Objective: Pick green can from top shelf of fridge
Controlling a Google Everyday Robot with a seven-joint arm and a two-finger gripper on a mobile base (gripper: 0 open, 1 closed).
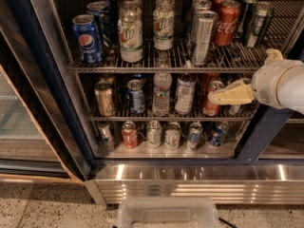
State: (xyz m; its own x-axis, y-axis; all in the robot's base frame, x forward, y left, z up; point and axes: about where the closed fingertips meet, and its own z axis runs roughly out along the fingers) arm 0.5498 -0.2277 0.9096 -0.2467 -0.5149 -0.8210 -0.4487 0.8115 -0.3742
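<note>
The green can [257, 25] stands at the right end of the top shelf [142, 68] in the fridge [264, 127], beside a red Coca-Cola can [226, 23]. It is dark green with a silver lid. My gripper [243, 75] is at the right, in front of the middle rack, below and a little left of the green can. It is open and empty. One pale finger [232, 95] points left toward a can on the middle rack, and the other finger [273, 55] shows just above the top shelf's bar.
The top shelf also holds a tall silver can [203, 36], two 7UP containers [130, 34], and Pepsi cans [88, 39]. The lower racks hold several cans and bottles. The glass door [28, 122] stands open at the left. A clear bin [166, 215] sits on the floor in front.
</note>
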